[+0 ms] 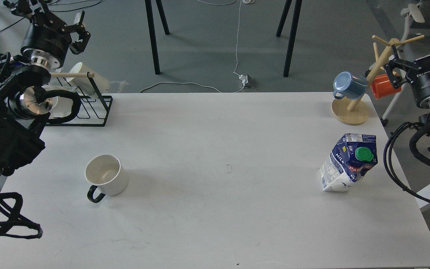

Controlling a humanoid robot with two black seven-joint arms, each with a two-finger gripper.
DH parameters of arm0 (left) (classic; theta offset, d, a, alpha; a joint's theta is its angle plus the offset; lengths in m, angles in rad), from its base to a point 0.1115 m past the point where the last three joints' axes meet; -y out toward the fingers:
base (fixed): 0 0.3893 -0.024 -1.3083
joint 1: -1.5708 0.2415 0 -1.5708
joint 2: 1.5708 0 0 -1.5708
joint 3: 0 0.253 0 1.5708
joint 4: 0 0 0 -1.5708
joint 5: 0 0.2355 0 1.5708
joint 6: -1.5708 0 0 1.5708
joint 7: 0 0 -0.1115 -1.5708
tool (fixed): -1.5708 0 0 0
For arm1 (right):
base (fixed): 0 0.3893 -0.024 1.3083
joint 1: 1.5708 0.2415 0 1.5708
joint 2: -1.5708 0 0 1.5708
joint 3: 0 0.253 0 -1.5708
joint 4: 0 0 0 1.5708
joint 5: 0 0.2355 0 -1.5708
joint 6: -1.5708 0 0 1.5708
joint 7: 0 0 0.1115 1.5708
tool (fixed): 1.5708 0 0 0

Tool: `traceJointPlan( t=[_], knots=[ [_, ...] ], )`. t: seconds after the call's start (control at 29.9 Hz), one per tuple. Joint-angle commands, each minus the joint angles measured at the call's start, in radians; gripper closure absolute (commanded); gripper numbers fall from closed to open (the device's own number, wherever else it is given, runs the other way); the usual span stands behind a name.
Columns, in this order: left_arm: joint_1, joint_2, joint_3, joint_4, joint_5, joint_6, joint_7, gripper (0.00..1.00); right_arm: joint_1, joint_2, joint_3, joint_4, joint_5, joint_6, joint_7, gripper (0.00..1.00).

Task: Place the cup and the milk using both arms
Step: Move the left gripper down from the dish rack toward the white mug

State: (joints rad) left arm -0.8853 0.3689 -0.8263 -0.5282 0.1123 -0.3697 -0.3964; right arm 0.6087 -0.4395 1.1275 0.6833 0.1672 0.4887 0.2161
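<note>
The cup (106,179), cream-white with a black loop handle pointing toward me, stands upright on the left part of the white table (215,149). Far across on the right stands the milk (349,164), a dented blue and white carton with a green cap, leaning a little. My left gripper (52,16) is raised at the far left, well behind the cup, open and holding nothing. Beyond the table's right edge, behind the milk, my right gripper (420,52) is also raised, open and holding nothing.
A wooden mug tree (350,112) at the back right carries a blue mug (347,85) and an orange mug (385,86), close to my right gripper. A black wire rack (88,110) with white mugs (88,76) sits at the back left.
</note>
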Motion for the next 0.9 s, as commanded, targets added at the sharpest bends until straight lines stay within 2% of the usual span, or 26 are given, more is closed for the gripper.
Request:
traceJointPlan(
  t=[0.0, 0.23, 0.3, 0.37, 0.5, 0.6, 0.74, 0.87],
  knots=[
    [0.005, 0.001, 0.004, -0.013, -0.006, -0.003, -0.006, 0.00, 0.005, 0.028, 0.002, 0.002, 0.000, 0.000, 0.000, 0.01],
    [0.014, 0.016, 0.018, -0.019, -0.005, -0.009, 0.008, 0.00, 0.005, 0.033, 0.003, 0.010, 0.002, 0.000, 0.006, 0.01],
    [0.043, 0.028, 0.029, -0.036, 0.001, -0.063, 0.017, 0.00, 0.002, 0.033, 0.003, 0.012, 0.002, 0.000, 0.006, 0.01],
    [0.081, 0.094, 0.055, -0.114, 0.009, -0.109, 0.011, 0.00, -0.001, 0.030, 0.002, 0.013, 0.002, 0.000, 0.006, 0.01],
    [0.204, 0.299, 0.127, -0.437, 0.110, -0.095, -0.009, 0.01, -0.006, 0.024, 0.002, 0.015, 0.003, 0.000, 0.008, 0.01],
    [0.287, 0.412, 0.138, -0.622, 0.295, -0.071, -0.012, 0.01, -0.029, 0.022, 0.006, 0.028, 0.008, 0.000, 0.009, 0.01],
    [0.399, 0.517, 0.136, -0.740, 0.588, -0.032, -0.013, 0.01, -0.082, 0.015, 0.054, 0.080, 0.008, 0.000, 0.009, 0.01],
    [0.459, 0.588, 0.134, -0.750, 0.850, -0.026, -0.015, 0.05, -0.119, -0.005, 0.071, 0.110, 0.008, 0.000, 0.009, 0.01]
  ],
)
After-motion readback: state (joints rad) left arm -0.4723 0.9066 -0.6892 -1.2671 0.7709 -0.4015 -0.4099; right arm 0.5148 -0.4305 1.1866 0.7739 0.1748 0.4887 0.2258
